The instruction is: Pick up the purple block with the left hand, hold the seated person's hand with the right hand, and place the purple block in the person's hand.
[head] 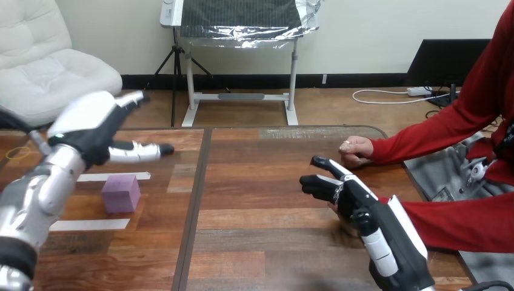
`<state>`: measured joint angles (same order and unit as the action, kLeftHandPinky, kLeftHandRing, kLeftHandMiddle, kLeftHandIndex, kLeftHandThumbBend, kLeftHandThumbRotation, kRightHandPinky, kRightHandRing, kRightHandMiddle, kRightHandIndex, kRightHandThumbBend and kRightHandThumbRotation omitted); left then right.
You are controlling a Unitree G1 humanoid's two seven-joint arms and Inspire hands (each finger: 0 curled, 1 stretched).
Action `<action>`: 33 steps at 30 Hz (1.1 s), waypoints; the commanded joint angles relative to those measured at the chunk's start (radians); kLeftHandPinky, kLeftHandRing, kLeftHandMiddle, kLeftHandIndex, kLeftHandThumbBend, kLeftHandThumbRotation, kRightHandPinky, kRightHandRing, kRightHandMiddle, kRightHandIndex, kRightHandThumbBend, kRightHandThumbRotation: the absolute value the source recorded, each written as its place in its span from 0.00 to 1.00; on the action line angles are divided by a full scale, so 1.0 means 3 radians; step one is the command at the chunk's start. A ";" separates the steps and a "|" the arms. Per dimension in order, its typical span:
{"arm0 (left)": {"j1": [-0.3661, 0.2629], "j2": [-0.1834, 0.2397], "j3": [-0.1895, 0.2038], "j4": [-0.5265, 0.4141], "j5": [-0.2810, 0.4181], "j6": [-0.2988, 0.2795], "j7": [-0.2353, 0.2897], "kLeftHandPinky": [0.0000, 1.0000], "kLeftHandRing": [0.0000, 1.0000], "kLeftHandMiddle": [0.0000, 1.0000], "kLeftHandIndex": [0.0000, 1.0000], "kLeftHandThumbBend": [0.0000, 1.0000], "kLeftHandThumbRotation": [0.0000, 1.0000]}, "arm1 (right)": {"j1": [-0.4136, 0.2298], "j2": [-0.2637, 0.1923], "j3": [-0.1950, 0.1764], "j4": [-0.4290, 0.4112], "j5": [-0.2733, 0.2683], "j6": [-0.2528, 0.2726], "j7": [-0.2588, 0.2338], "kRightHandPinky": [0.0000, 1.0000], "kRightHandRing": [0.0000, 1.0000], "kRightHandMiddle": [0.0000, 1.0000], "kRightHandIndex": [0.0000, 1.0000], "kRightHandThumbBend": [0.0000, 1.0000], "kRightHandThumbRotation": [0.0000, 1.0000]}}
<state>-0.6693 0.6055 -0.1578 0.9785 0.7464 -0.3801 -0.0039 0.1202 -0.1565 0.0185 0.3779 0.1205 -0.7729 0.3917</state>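
The purple block (120, 193) sits on the table's left part, between two white tape strips. My left hand (91, 124) hovers above and slightly behind it, open, with its fingers stretched to the right and not touching the block. My right hand (345, 194) is at the right, open, with its fingers pointing left. It lies over the person's hand (333, 208), which comes in on a red sleeve and is mostly hidden behind it. I cannot tell whether the two touch. The person's other hand (355, 149) rests closed on the table farther back.
Two white tape strips (112, 176) (91, 225) lie behind and in front of the block. A dark seam (194, 206) runs down the wooden table between the block and my right hand. The person's red-sleeved arms cross the table's right edge.
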 commanded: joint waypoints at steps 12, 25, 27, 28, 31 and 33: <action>-0.0846 -0.0014 -0.0649 0.0634 0.0381 0.0591 -0.0449 0.91 0.95 0.94 0.93 0.94 0.44 | -0.0182 0.0095 -0.0022 -0.0006 0.0179 -0.0216 0.0029 0.85 0.80 0.79 0.87 0.93 1.00; -0.0959 -0.0066 -0.0861 0.0828 0.0381 0.0881 -0.0658 0.89 0.97 0.96 0.94 1.00 0.26 | -0.0236 0.0198 -0.0056 0.0112 0.0432 -0.0357 0.0121 0.81 0.76 0.76 0.84 0.95 1.00; -0.0979 -0.0082 -0.0880 0.0855 0.0371 0.0940 -0.0709 0.89 0.98 0.96 0.94 1.00 0.25 | -0.0249 0.0213 -0.0068 0.0139 0.0439 -0.0399 0.0122 0.80 0.76 0.76 0.83 0.96 1.00; -0.0985 -0.0086 -0.0888 0.0862 0.0367 0.0957 -0.0722 0.89 0.98 0.96 0.94 1.00 0.24 | -0.0255 0.0217 -0.0072 0.0148 0.0442 -0.0413 0.0125 0.80 0.76 0.75 0.83 0.96 1.00; -0.1000 -0.0099 -0.0929 0.0888 0.0371 0.1017 -0.0754 0.88 0.99 0.97 0.94 1.00 0.22 | -0.0262 0.0214 -0.0077 0.0159 0.0446 -0.0430 0.0129 0.80 0.76 0.75 0.83 0.96 1.00; -0.1012 -0.0108 -0.0952 0.0908 0.0369 0.1053 -0.0786 0.87 0.99 0.97 0.94 1.00 0.21 | -0.0256 0.0208 -0.0077 0.0145 0.0450 -0.0424 0.0131 0.80 0.76 0.75 0.83 0.96 1.00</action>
<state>-0.8566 0.5825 -0.4197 1.2451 0.8659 -0.0862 -0.2273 0.1136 -0.1019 0.0147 0.4228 0.2375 -0.8690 0.4263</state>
